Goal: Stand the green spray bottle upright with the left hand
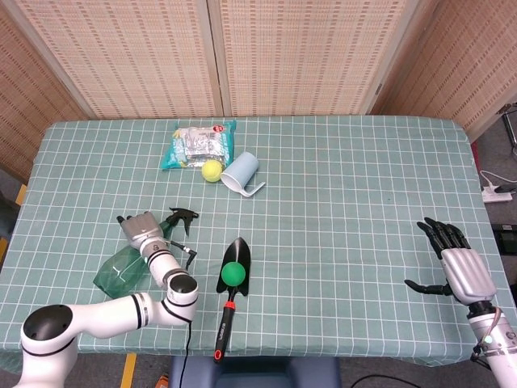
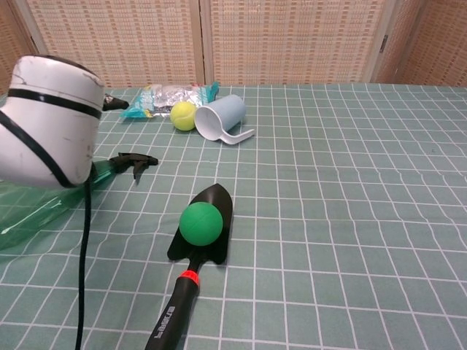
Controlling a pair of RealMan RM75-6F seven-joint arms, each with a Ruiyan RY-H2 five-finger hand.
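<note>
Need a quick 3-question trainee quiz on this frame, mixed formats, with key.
1. True or false: the green spray bottle stands upright on the table.
2. What rests on the blade of the black trowel? A) yellow ball B) green ball C) blue cup
3. Fill in: the right hand is ____ and holds nothing.

Key:
1. False. It lies on its side, with the left hand over its neck.
2. B, the green ball. The yellow ball sits by the tipped blue cup and the snack bag.
3. Open.
</note>
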